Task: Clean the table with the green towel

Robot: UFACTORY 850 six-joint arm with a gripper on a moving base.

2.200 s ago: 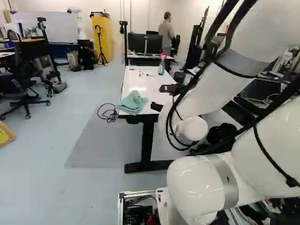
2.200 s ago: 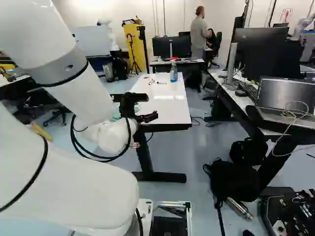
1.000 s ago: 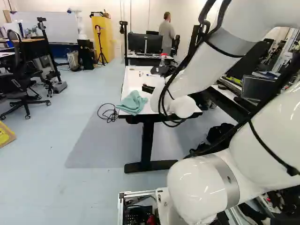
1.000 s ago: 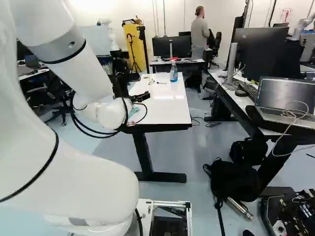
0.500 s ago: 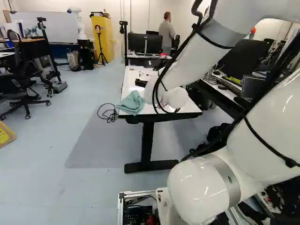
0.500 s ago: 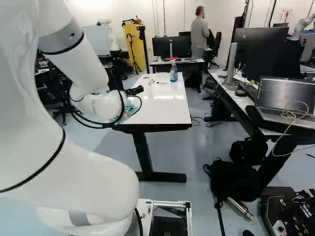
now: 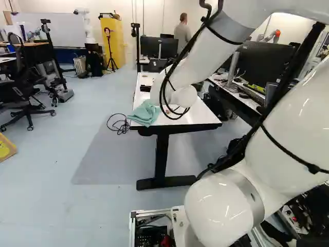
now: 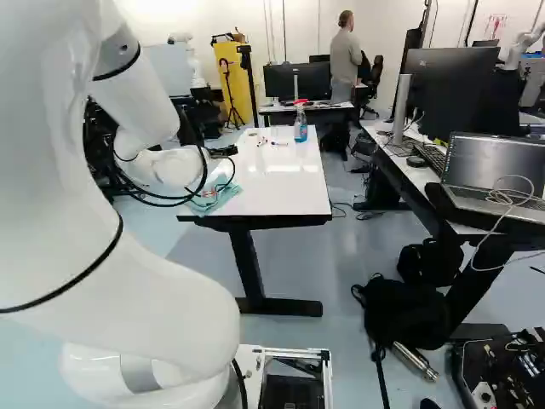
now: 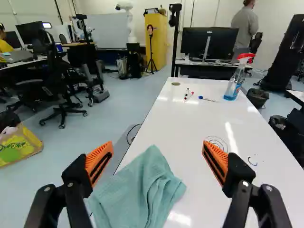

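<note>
One arm has swung left, claw wide near one green towel, perhaps three markers beyond

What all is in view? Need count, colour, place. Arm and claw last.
towel: 1, teal-green, crumpled on table's near end
table: 1, white top, black legs, ahead of base
spray bottle: 1, blue liquid, red top, table's far end
pens: about 3, mixed colours, table's far end
round piece: 1, dark, beyond pens
scribbles: 2 patches, dark, tabletop
cable: black, floor beside table
monitors: several, black, on other desks
laptop: 1, grey, right of right base view
whiteboard: 1, white, far wall
cabinet: 1, yellow, beside whiteboard
arm: 1, white, reaching over table
claw: 1, black, orange pads, open, over table
</note>
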